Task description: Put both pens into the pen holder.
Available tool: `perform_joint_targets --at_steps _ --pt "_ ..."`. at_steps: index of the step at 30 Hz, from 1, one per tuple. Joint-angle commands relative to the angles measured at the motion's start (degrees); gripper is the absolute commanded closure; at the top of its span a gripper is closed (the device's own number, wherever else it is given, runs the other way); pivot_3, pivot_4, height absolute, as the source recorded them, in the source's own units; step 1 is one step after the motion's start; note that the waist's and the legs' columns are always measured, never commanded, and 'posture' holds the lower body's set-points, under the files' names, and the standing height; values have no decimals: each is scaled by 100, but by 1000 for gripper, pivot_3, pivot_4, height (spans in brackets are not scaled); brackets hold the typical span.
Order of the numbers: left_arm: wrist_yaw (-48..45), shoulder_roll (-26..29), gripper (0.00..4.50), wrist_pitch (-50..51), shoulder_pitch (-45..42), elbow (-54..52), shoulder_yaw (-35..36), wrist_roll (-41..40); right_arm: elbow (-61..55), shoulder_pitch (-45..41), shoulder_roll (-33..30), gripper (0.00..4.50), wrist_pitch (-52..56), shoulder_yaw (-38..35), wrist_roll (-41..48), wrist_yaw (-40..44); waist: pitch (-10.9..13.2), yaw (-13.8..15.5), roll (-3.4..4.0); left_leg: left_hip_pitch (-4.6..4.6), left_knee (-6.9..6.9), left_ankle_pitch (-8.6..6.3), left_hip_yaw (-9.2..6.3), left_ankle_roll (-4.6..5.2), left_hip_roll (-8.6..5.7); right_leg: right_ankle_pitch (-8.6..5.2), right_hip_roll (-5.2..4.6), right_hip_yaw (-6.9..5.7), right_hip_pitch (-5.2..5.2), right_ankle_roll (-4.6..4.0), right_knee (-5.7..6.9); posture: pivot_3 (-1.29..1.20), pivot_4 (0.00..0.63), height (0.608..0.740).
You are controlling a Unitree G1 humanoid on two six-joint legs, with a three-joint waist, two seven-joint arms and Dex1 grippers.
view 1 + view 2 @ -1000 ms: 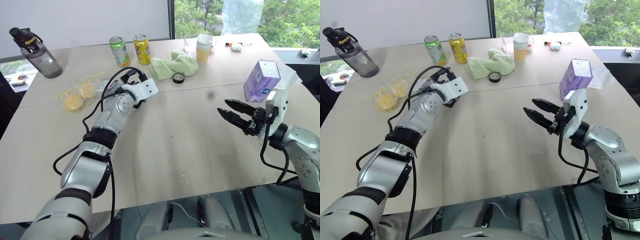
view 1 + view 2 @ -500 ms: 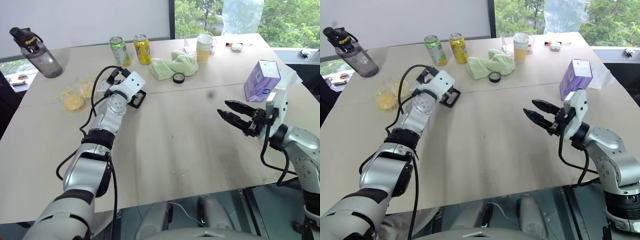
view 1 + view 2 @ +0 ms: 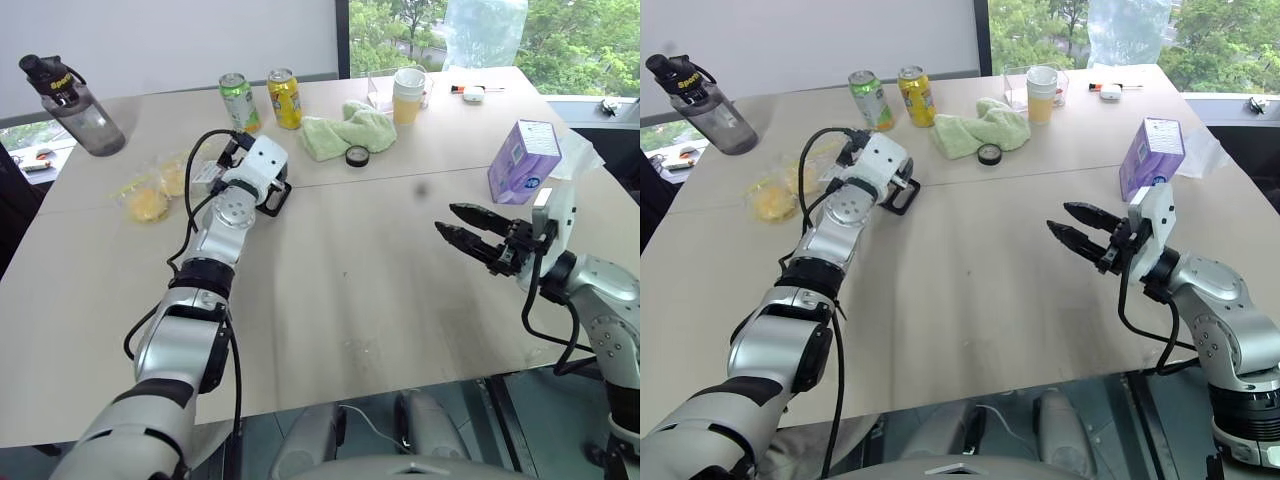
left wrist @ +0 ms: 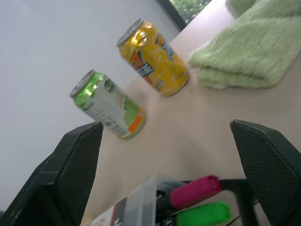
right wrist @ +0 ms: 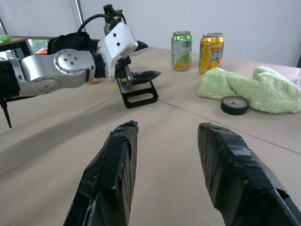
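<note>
Now my left gripper (image 4: 164, 155) hangs at the pen holder (image 5: 138, 87), jaws spread.
Right gripper (image 3: 478, 232) waits apart, jaws parted, empty; I reckon pink marker (image 4: 195, 190) is in.

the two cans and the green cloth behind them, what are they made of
Green can and yellow can: likely thin metal with glossy printed sides, judging by the silvery rims and pull-tab tops. Green cloth: soft fabric, probably terry or microfibre, with a matte, nubby pile and a folded, rumpled edge.

Silver-grey jointed arms (image 3: 215, 250) with black bands, looped black cables, white wrist housings.
</note>
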Motion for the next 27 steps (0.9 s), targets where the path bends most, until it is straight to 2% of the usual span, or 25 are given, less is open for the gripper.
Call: perform_joint_targets --at_steps 1,5,7,9,12,15,22,27 --pt "-203 -50 11 -118 -3 -362 131 -228 -72 -110 -19 2333 -87 -26 11 13 0 1 0 0 0 0 0 0 0 0 0 0 0 0 0 0 150 740" --pt "-663 -221 11 -18 265 -842 334 -751 -61 -105 -32 2333 -107 -40 -14 22 0 -3 0 0 0 0 0 0 0 0 0 0 0 0 0 0 150 740" --pt "-1224 -324 11 195 554 -1381 472 -1264 -49 -66 -45 2333 -119 -64 -21 42 0 -11 0 0 0 0 0 0 0 0 0 1 0 0 -1 0 150 740" --pt "-2044 -434 11 797 1025 -2242 584 -2081 -43 -3 -60 2333 -132 -71 -31 85 -1 -19 1 0 0 0 0 0 1 0 0 2 0 0 -1 0 150 740" --pt "-3145 -208 11 1707 2181 -3877 381 -2926 33 30 -32 2333 -167 -57 -27 136 -2 -49 4 1 0 0 1 0 3 0 2 3 0 0 -2 0 150 740" --pt "-3485 -26 11 2590 3159 -5151 470 -3649 188 44 7 2333 -238 -35 -54 218 -3 -132 6 5 -5 0 2 0 8 0 4 8 0 -1 -5 0 150 740" --pt "-3530 494 11 3263 4638 -6310 893 -4013 1075 793 -374 2333 -1381 455 -1231 925 -9 -18 13 29 -1 -1 -2 1 8 0 4 3 31 -1 -4 0 150 740" --pt "-3546 696 11 3185 5343 -6656 1032 -3963 1451 884 -372 2333 -1839 469 -1438 1127 -8 1 16 31 -2 -2 4 2 9 0 4 6 30 -1 -5 0 150 740"
